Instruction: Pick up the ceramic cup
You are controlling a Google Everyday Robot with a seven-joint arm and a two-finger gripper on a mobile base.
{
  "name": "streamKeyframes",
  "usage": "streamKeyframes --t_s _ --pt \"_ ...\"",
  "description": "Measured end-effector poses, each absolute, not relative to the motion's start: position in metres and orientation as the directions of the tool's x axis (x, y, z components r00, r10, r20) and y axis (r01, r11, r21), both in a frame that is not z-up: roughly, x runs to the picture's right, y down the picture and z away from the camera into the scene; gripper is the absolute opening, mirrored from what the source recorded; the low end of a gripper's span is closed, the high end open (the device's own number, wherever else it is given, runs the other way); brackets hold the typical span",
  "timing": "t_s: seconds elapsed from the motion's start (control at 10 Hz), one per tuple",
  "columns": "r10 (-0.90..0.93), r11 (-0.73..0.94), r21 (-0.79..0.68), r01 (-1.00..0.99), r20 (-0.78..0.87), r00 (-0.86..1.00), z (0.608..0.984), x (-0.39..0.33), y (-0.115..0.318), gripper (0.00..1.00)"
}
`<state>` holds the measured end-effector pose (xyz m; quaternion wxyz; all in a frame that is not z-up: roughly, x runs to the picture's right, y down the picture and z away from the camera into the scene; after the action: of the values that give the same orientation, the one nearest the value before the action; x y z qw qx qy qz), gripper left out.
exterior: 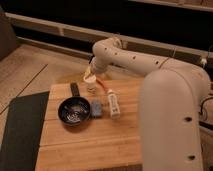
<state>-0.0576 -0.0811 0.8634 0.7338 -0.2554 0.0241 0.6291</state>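
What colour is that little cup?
The cup is plain cream-white, seen in the camera view; the gripper is just above it.

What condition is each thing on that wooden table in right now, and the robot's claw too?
cup: upright, near the table's far edge, under the gripper.
gripper: above the cup.
bowl: right way up.
blue block: lying flat, right of the bowl.
tube: lying flat, right of the blue block.
black bar: lying flat.
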Motion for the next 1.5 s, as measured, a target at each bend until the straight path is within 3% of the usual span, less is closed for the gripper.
streamKeyframes --t_s 0.5,0.9,1.5 --pt "0.882 0.152 -0.318 -0.936 -0.383 0.273 0.912 -0.051 -0.106 0.65" --pt "0.885 0.161 -0.311 -0.937 -0.375 0.277 0.913 -0.049 -0.108 0.65" --pt "0.942 0.172 -0.270 -0.947 -0.238 0.238 0.917 -0.049 -0.125 0.65"
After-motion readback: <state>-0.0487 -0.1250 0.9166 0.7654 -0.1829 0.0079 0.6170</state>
